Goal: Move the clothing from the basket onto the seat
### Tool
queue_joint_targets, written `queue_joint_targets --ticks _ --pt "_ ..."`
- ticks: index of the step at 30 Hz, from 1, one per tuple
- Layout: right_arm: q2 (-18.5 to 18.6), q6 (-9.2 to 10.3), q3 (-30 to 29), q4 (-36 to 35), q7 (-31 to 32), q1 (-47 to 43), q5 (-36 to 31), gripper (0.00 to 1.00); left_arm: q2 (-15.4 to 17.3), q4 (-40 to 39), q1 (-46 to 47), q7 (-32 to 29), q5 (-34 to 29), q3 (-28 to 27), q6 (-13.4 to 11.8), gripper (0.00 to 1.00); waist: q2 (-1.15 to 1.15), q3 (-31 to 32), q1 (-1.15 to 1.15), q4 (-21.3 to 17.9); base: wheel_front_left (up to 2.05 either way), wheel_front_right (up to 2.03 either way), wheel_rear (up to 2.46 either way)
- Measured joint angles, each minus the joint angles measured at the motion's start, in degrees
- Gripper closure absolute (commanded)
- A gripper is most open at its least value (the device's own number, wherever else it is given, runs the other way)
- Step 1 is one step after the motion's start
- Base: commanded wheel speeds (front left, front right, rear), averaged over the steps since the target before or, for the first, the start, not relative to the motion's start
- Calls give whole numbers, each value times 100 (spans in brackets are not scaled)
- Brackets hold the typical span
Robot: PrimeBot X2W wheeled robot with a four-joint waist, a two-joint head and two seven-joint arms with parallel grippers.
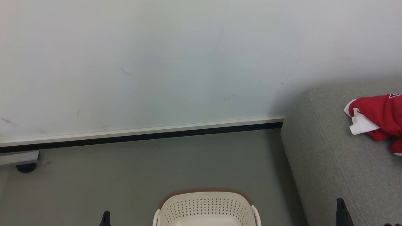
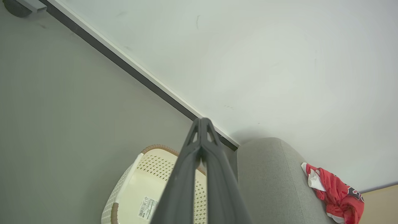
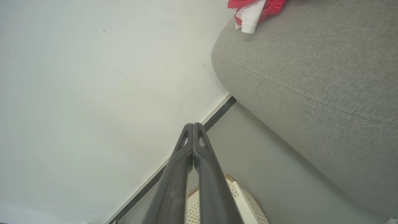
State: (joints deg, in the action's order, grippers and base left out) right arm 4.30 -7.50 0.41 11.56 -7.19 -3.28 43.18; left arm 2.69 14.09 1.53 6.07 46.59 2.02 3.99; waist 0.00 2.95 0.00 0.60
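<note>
My left gripper (image 1: 106, 217) shows as a dark fingertip at the bottom edge of the head view, over the grey floor (image 1: 125, 175) and left of the cream-white oval plastic laundry basket with perforated sides and a brown woven-look rim (image 1: 205, 207). My two long dark fingers there are pressed together along their length, with nothing between them. In my left wrist view they point up and across the basket, which stands on the floor below them. I see its pale bottom and a label sticker (image 2: 147, 207) there. In the head view the basket sits at bottom centre, between my two grippers, out from the white wall (image 1: 188, 62) and its black skirting strip (image 1: 141, 137).

Right of the basket, near it but apart, rises the large light grey fabric-upholstered sofa-block seat with rounded edges (image 1: 326, 157), its far end up by the wall. The bright red sports jersey with white trim (image 1: 378, 114) lies crumpled on top of the seat, well apart from both pairs of jaws. It is far off to the right of my left fingers, and ahead of my right ones, beyond the seat's seamed edge.

My right gripper (image 1: 341, 208) pokes up at the lower right of the head view, in front of the seat's near side. Its fingers are closed flat against each other and grip nothing. In my right wrist view they point toward where wall meets floor, with the basket's rim below them and the seat's rounded flank to their right.
</note>
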Motion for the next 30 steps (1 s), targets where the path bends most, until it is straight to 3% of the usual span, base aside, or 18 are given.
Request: queue_joint_targets --ticks 30 --pt "45 2 -445 -304 479 -1 2252 100 2 36 241 -480 1965 -21 146 100 0 -105 0 -21 0 0 0"
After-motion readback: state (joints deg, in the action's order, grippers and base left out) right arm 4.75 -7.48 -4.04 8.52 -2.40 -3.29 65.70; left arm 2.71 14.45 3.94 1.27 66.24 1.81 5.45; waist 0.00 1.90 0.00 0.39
